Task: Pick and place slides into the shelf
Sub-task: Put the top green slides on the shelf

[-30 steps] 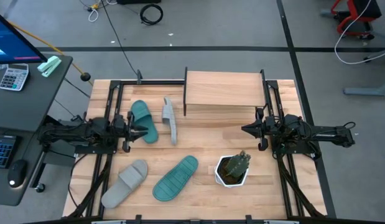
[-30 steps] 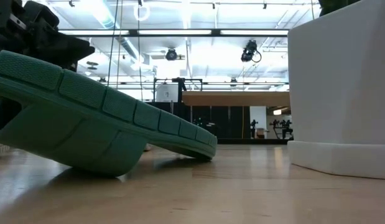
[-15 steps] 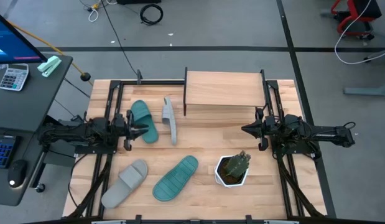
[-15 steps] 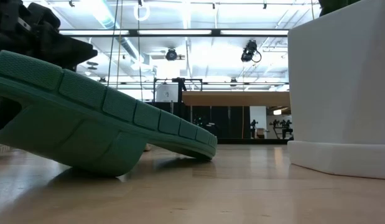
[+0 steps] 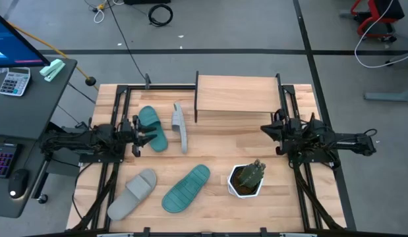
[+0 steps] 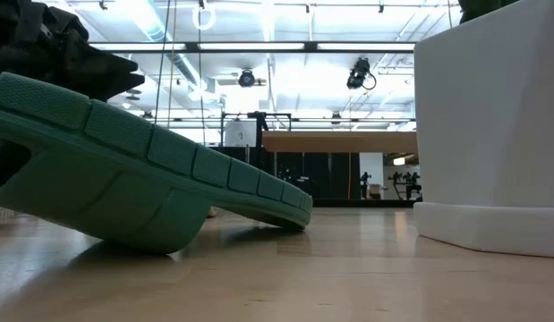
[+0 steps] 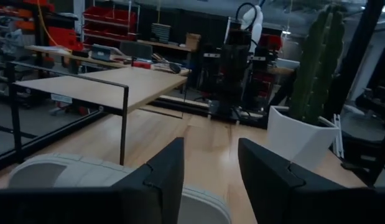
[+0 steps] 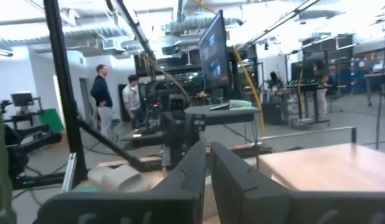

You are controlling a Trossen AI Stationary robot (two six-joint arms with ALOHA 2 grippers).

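Two teal slides and two grey slides lie on the wooden table. One teal slide (image 5: 153, 128) lies at the far left, and a grey slide (image 5: 180, 126) stands on its edge beside it. The other grey slide (image 5: 132, 193) and teal slide (image 5: 186, 187) lie near the front edge, the teal one filling the low view (image 6: 124, 188). The shelf (image 5: 236, 97) stands at the far middle on thin black legs. My left gripper (image 5: 142, 132) hangs open and level over the far teal slide's left edge. My right gripper (image 5: 265, 130) is shut, just in front of the shelf's front right corner, holding nothing.
A white pot (image 5: 245, 180) with a green plant stands at the near right and fills the right of the low view (image 6: 491, 134). Black frame rails run along the table's left and right sides. People stand in the room beyond, in the right wrist view.
My left gripper has opened its fingers while staying where it was over the far teal slide. My right gripper has tipped its fingers upward and risen a little, still shut. No slide has moved.
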